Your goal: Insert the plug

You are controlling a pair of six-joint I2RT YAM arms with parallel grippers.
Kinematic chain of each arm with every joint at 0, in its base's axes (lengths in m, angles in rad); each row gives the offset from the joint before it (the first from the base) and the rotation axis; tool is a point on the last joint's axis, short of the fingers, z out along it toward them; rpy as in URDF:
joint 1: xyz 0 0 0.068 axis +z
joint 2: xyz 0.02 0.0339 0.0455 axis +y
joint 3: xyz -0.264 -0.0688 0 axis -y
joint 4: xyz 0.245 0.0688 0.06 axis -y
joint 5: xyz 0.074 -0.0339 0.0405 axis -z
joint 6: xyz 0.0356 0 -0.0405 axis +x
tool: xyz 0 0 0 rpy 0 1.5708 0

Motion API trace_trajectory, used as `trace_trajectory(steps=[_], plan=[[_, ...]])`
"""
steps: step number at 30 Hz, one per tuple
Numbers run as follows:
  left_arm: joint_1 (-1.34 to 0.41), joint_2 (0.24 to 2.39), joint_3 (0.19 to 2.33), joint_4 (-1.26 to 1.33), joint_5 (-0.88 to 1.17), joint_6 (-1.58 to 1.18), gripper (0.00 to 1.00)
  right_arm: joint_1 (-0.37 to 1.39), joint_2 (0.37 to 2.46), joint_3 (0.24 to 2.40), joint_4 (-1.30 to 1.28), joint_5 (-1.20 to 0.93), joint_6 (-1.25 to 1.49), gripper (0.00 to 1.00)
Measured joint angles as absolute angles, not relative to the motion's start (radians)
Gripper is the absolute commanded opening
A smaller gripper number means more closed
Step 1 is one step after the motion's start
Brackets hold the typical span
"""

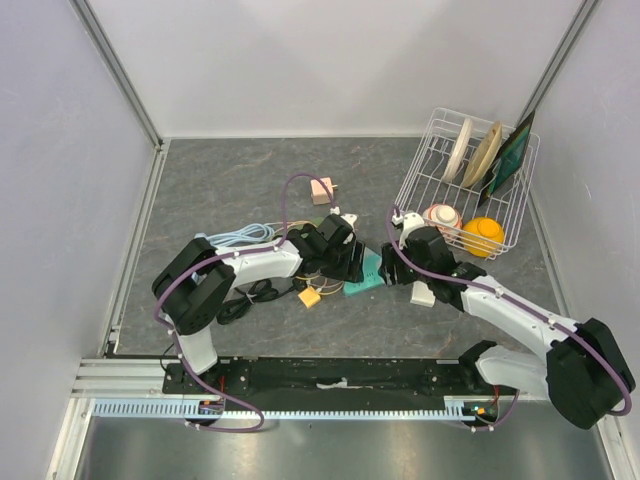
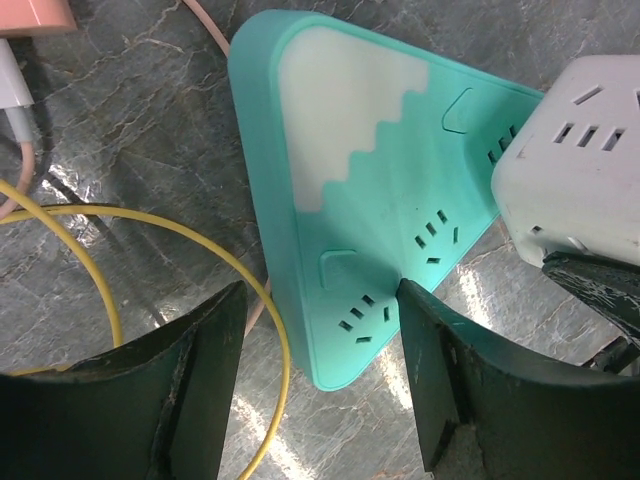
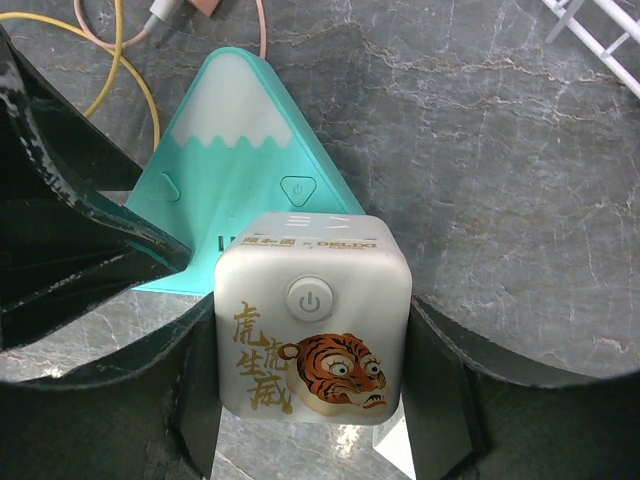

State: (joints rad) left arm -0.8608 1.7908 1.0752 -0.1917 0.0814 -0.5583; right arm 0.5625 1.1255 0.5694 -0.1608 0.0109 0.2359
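Note:
The plug is a white cube [image 3: 312, 320] with a power button and a tiger picture, and my right gripper [image 3: 312, 400] is shut on its two sides. It hangs over the wide end of a teal mountain-shaped power strip [image 3: 240, 160] that lies flat on the table. In the left wrist view the white cube [image 2: 580, 130] covers the teal strip's [image 2: 340, 180] right edge. My left gripper [image 2: 320, 300] is open and straddles the strip's near corner. Its right finger [image 2: 440, 380] is against the strip's edge and its left finger [image 2: 190, 370] stands apart. Both grippers meet at the teal strip [image 1: 365, 272] mid-table.
A yellow cable [image 2: 200, 250] loops on the table between my left finger and the strip, beside a pink cable [image 2: 215, 30]. A pink charger [image 1: 322, 190], a small yellow plug [image 1: 309, 297] and coiled cables [image 1: 240, 237] lie nearby. A white dish rack [image 1: 425, 160] with plates stands at the back right.

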Motion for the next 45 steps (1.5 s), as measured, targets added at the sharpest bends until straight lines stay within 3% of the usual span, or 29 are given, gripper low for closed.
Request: trace_trajectory(steps=[17,33,45], plan=[[-0.822,1.674,0.96,-0.205,0.001,-0.591,0.55,0.74,1.334,0.703,-0.105,0.173,0.256,0.0],[-0.778,1.677,0.968,-0.22,0.036,-0.595,0.51,0.741,1.347,0.619,0.062,0.191,0.322,0.0],[-0.734,1.686,0.981,-0.244,0.073,-0.594,0.5,0.863,1.423,0.635,0.139,0.426,0.338,0.0]])
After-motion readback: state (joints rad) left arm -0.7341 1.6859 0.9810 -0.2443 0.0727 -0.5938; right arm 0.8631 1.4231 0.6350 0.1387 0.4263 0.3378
